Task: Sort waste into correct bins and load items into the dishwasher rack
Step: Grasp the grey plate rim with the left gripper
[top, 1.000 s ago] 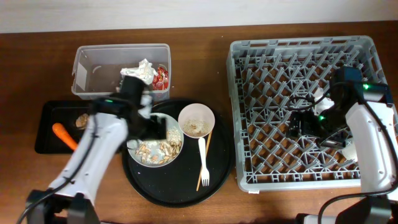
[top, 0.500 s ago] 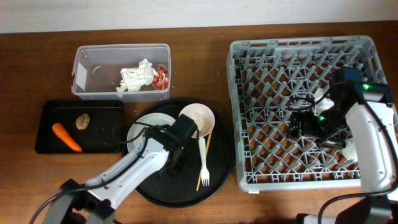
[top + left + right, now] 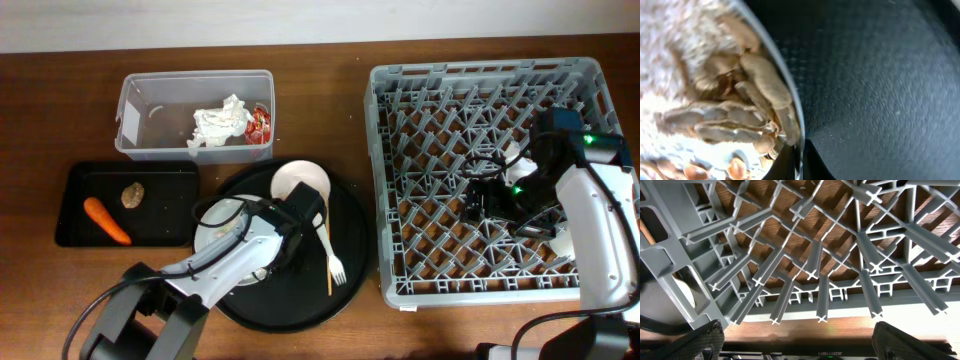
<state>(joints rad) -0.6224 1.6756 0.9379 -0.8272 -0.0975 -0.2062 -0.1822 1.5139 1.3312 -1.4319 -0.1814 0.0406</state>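
Because the left gripper point(image 3: 797, 165) (the nearer arm) clamps the plate point(image 3: 217, 213) by its rim, the food scraps point(image 3: 760, 80) lie just left of the jaws.

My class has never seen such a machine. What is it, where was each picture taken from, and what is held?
Two robot arms work at a table. One picture looks down from above; the other two come from cameras on each wrist. A rack stands right; a tub holds a napkin and wrapper; a black tray holds a carrot. On the round tray lie a bowl, fork and plate. The left gripper seems to pinch the plate's rim; the right gripper is open at the rack.
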